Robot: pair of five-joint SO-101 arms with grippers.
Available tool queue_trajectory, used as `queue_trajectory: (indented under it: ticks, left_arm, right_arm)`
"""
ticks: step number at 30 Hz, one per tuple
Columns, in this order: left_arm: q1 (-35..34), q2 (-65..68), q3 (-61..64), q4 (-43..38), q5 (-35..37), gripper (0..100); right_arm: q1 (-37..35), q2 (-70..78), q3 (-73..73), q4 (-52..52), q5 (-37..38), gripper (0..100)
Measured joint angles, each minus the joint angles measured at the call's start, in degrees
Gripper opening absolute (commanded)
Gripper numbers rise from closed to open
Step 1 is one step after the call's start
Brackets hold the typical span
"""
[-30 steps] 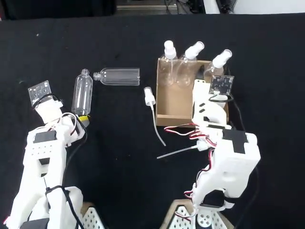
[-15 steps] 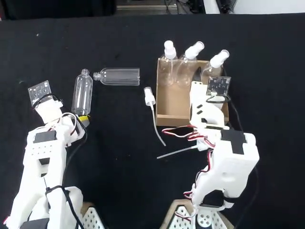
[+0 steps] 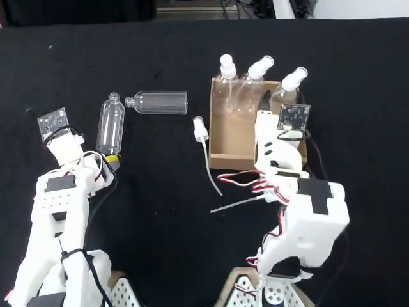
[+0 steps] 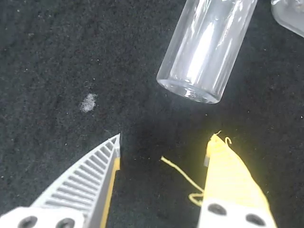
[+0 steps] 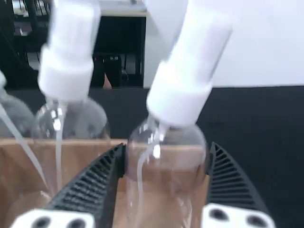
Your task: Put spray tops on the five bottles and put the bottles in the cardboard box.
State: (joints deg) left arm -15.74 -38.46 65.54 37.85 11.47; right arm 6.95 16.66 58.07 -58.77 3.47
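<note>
Three bottles with white spray tops lean in the cardboard box (image 3: 233, 137): one (image 3: 225, 83), one (image 3: 252, 80) and one (image 3: 291, 86). My right gripper (image 3: 279, 103) is inside the box, part open around the rightmost bottle (image 5: 166, 156), with a black finger at each side of it. Another capped bottle (image 5: 66, 114) stands beside it. Two open bottles lie on the black table, one (image 3: 110, 125) and one (image 3: 158, 102). My left gripper (image 4: 166, 142) is open just in front of the base of the nearer bottle (image 4: 204, 47). A loose spray top (image 3: 200, 130) lies left of the box.
A second thin dip tube (image 3: 235, 204) lies near the right arm's base, its head hidden. The loose top's tube curves toward the table's front. The table's black surface (image 3: 160, 192) is bare between the left arm and the tubes.
My right gripper shifted slightly left with the bottle, and is moving now. The left arm has not moved.
</note>
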Motion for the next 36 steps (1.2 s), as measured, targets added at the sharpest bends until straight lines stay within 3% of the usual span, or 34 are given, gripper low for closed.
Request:
queue_trajectory:
  ticks: [21,25,28,36]
  left_arm:
    - [0.0,0.0,0.0,0.0,0.0,28]
    - [0.0,0.0,0.0,0.0,0.0,28]
    - [0.0,0.0,0.0,0.0,0.0,28]
    - [0.0,0.0,0.0,0.0,0.0,28]
  right_arm:
    - [0.0,-19.2,14.9,1.2,0.0,19.4]
    - [0.8,-24.5,14.9,10.8,0.0,0.5]
    - [3.9,-30.3,14.9,19.6,0.0,4.9]
    - [7.0,-44.6,13.1,49.5,0.0,1.1]
